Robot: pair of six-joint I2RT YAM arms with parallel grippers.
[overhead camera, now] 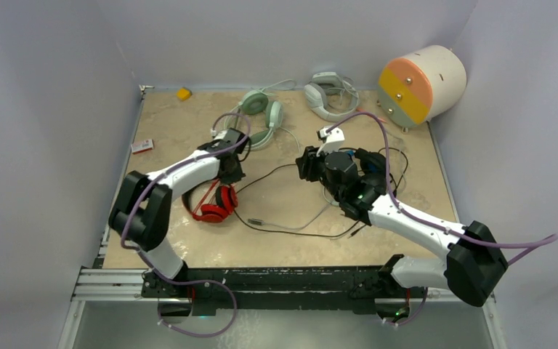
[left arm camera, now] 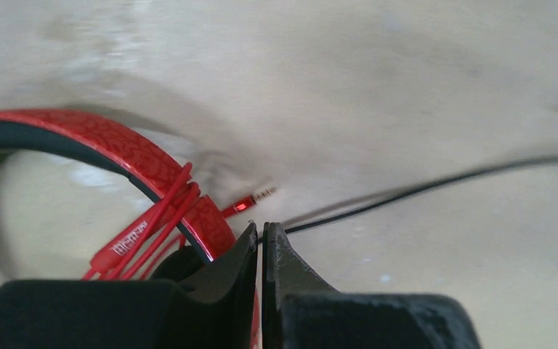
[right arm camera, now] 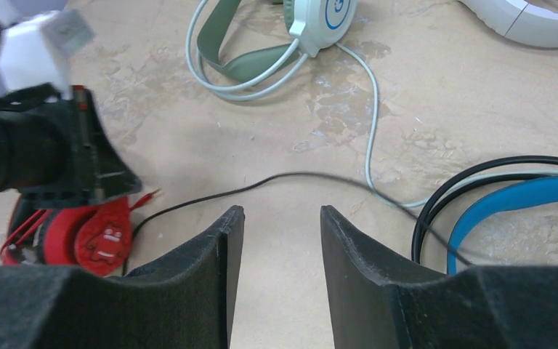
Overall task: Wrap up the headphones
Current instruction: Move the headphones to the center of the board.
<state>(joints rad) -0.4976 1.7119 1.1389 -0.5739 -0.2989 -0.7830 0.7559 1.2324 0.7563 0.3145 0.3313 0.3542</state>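
The left tool point(left arm camera: 263, 229) had its fingers pressed together, pinching the thin black cable point(left arm camera: 421, 189) at their tips, just beside the red-and-black headset point(left arm camera: 138, 156) on the desk point(left arm camera: 407, 87). The right tool point(right arm camera: 282, 218) hung spread and empty over the desk, near the mint-green headset point(right arm camera: 320, 18) and the blue-banded headset point(right arm camera: 508, 200)

Your left arm point(overhead camera: 178, 171) reaches forward, wrist bent down, left gripper point(left arm camera: 263, 231) low, just beside far side of red-and-black headset point(overhead camera: 214, 209), jaws pinched on black cable point(left arm camera: 421, 190). Your right arm point(overhead camera: 415, 222) stretches in from right of headset, right gripper point(right arm camera: 282, 212) pointing toward it, jaws parted, empty.
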